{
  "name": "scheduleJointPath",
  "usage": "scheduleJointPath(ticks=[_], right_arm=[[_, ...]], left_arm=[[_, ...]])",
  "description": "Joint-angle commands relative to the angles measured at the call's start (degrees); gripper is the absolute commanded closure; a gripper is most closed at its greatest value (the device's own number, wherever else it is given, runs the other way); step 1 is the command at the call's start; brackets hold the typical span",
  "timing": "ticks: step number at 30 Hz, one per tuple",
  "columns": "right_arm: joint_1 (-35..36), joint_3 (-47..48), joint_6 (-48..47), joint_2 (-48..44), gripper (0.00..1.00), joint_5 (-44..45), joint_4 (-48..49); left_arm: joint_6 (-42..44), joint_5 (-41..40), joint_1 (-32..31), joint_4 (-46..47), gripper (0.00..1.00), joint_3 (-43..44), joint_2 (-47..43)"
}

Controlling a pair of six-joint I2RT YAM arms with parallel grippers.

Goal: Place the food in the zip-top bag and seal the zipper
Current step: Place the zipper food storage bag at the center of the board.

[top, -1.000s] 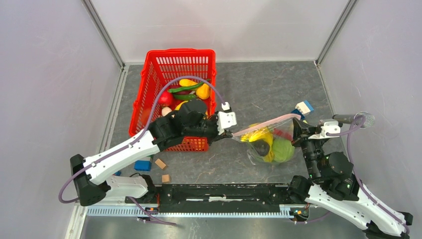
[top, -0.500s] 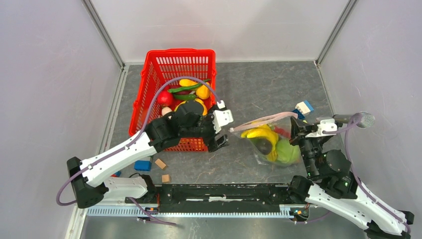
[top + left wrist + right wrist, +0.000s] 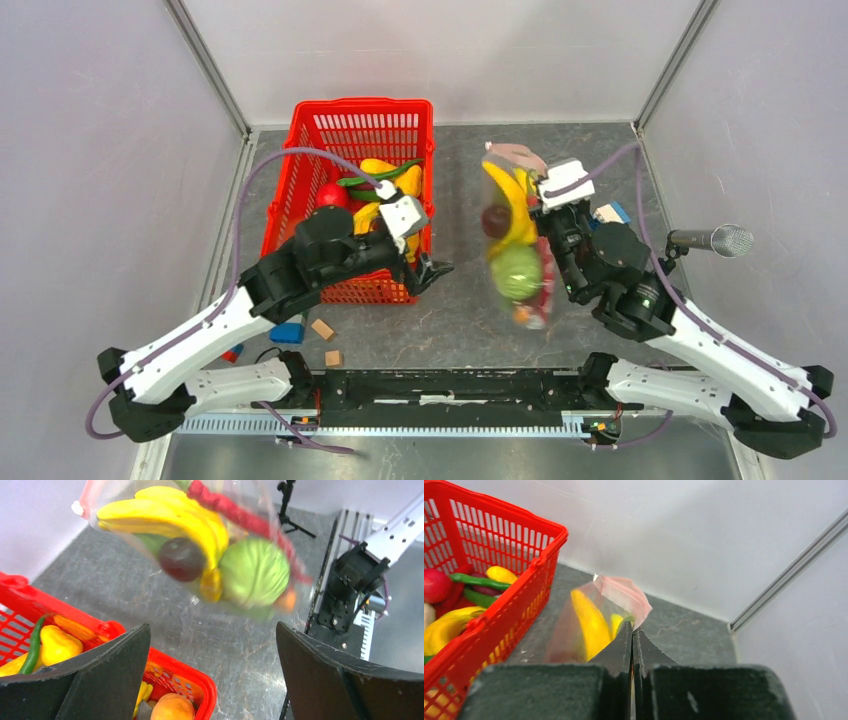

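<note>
above the tabletop's right half, the right jaws pinch shut on the pink zipper (image 3: 624, 592) so the zip-top bag (image 3: 512, 235) hangs, bananas (image 3: 165, 517) and green cabbage (image 3: 254, 572) weighing it down; the left jaws gape empty beside the red basket (image 3: 365, 103).

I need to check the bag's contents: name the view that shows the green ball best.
Left wrist: the green ball appears large, close and unblocked. The top view shows it smaller. The right wrist view shows the top of the bag, not the ball.
</note>
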Motion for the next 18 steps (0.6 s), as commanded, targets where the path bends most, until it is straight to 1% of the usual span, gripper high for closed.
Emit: scheduleJointPath(ticks=[1, 3, 5, 8, 10, 11, 13, 18], right_arm=[[-2.7, 5.7, -11.0, 4.7, 1.0, 0.3, 10.8], [-6.0, 7.8, -10.4, 7.3, 1.0, -1.6, 9.9], [-9.7, 9.0, -8.3, 9.2, 1.0, -6.5, 8.9], [-15.1, 9.4, -5.5, 11.3, 1.0, -11.0, 8.4], [-18.5, 10.7, -3.2, 13.2, 1.0, -13.2, 6.4], [-19.7, 11.4, -1.9, 13.7, 1.0, -15.6, 3.9], [-20.9, 11.3, 0.4, 14.0, 1.0, -21.7, 2.2], [-20.9, 8.1, 6.9, 11.6, 1.0, -36.3, 2.9]], left_arm=[[-3.9, -5.8, 0.3, 4.4, 0.0, -2.0, -5.0], [-4.2, -7.1, 0.2, 4.3, 0.0, -2.6, -6.5], [-4.5, -7.7, 0.3, 4.0, 0.0, -2.9, -7.5], [-4.7, -8.5, 0.2, 3.8, 0.0, -3.4, -8.6], [-4.7, -8.7, 0.3, 3.8, 0.0, -3.8, -9.2], [-4.7, -8.7, 0.3, 3.6, 0.0, -3.9, -9.4], [-4.8, -8.6, 0.3, 3.3, 0.0, -4.1, -9.9], [-4.2, -11.0, 0.2, 3.7, 0.0, -4.5, -10.3]])
